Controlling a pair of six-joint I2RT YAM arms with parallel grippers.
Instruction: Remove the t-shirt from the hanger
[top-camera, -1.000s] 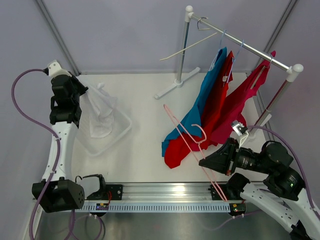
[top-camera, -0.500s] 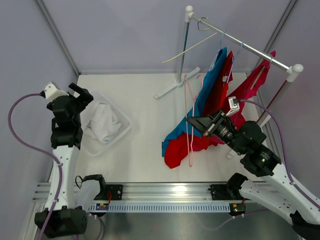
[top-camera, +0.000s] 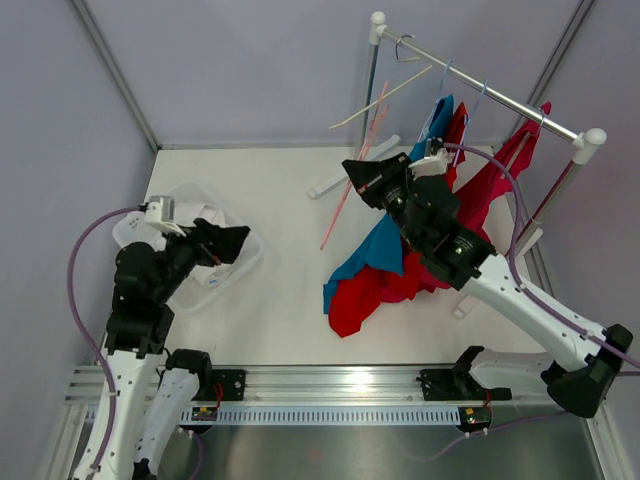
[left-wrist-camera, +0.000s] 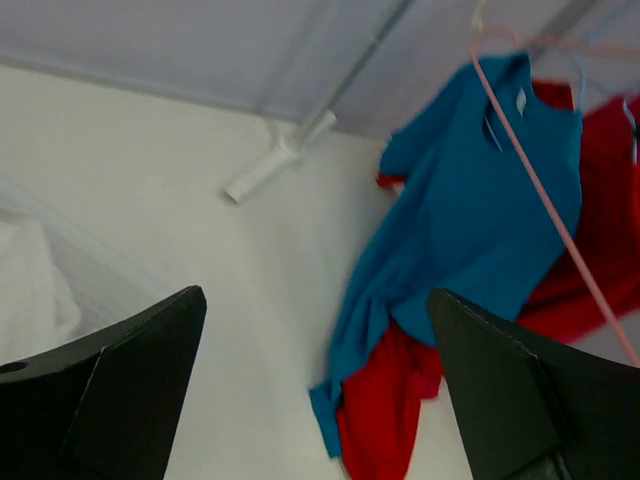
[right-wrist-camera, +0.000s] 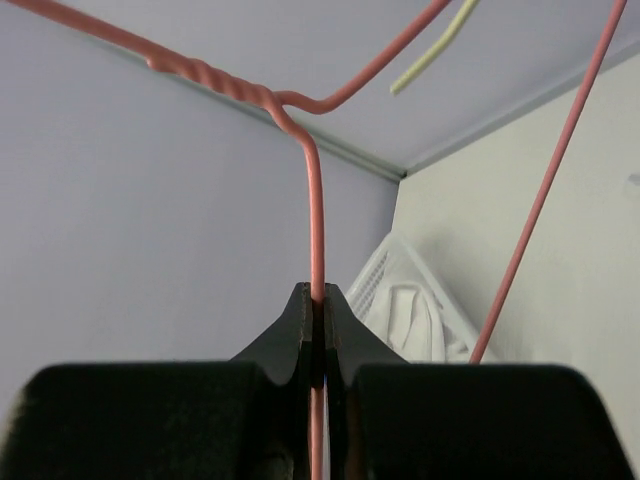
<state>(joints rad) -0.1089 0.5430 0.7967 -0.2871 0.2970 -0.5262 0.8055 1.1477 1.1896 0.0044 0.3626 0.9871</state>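
Observation:
A bare pink wire hanger (top-camera: 352, 175) (right-wrist-camera: 315, 200) stands tilted in the air left of the rack, and my right gripper (top-camera: 360, 180) (right-wrist-camera: 317, 300) is shut on its neck just below the twist. The white t-shirt (top-camera: 206, 278) (left-wrist-camera: 30, 300) lies crumpled in the clear basket (top-camera: 255, 250) at the left. My left gripper (top-camera: 238, 243) (left-wrist-camera: 315, 400) hovers over that basket, open, with nothing between its fingers (left-wrist-camera: 110, 390). My left arm hides most of the t-shirt in the top view.
The clothes rack (top-camera: 490, 95) at the back right carries a blue shirt (top-camera: 385, 245) (left-wrist-camera: 470, 200), red shirts (top-camera: 440, 200) and a bare cream hanger (top-camera: 385, 95). Their hems pool on the table (top-camera: 350, 310). The rack foot (top-camera: 345, 170) (left-wrist-camera: 275, 165) lies near the middle back.
My left gripper opened and dropped the white t-shirt into the basket, then swung nearer. My right gripper carried the pink hanger up and back toward the rack.

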